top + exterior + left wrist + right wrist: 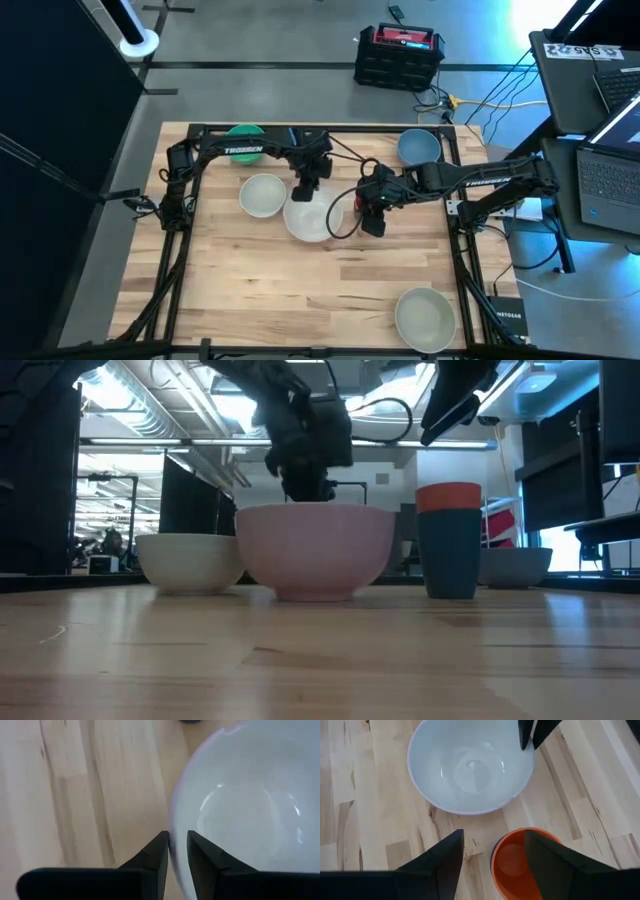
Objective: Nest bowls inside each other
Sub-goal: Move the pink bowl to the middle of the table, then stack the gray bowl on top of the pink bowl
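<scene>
Left gripper (175,851) jaws straddle the white bowl (308,218) rim, narrow, maybe gripping; right gripper (492,851) jaws wide above orange cup (517,862).

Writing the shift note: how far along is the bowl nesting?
Done: only the orange cup sits inside the dark blue one. In hand: the left end effector straddles the white bowl's rim; the right end effector hangs open over the cups. Left: the cream, green, light blue and corner bowl sit apart.
</scene>
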Action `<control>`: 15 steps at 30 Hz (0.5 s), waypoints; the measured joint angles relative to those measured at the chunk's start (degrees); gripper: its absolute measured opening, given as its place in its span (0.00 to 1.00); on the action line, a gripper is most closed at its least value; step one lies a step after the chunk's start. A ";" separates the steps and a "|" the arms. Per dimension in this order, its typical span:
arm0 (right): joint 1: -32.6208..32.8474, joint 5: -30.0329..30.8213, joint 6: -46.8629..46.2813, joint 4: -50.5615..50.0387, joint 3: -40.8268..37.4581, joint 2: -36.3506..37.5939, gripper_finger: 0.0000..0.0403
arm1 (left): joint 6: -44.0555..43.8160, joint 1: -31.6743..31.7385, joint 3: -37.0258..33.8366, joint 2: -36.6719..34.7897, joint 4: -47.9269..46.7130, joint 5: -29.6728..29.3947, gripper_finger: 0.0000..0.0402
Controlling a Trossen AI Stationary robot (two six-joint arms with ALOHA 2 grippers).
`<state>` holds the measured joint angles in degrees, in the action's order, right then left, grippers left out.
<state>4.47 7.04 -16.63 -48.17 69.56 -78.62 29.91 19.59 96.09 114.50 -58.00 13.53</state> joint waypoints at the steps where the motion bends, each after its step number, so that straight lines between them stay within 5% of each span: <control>1: 0.00 0.00 0.02 -0.03 0.00 -0.01 0.48 | 0.47 0.02 0.98 -0.01 -1.63 -0.04 0.13; 8: 0.00 0.00 0.47 -0.17 0.00 -0.03 0.48 | 1.34 0.33 3.65 -3.75 -15.09 0.05 0.13; 15: -0.09 1.64 2.00 -0.01 0.00 -0.03 0.48 | -0.78 0.44 3.65 -14.46 -18.89 -2.50 0.13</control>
<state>4.38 8.69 -14.63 -48.18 69.56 -78.65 29.13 20.03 99.74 100.04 -76.89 11.03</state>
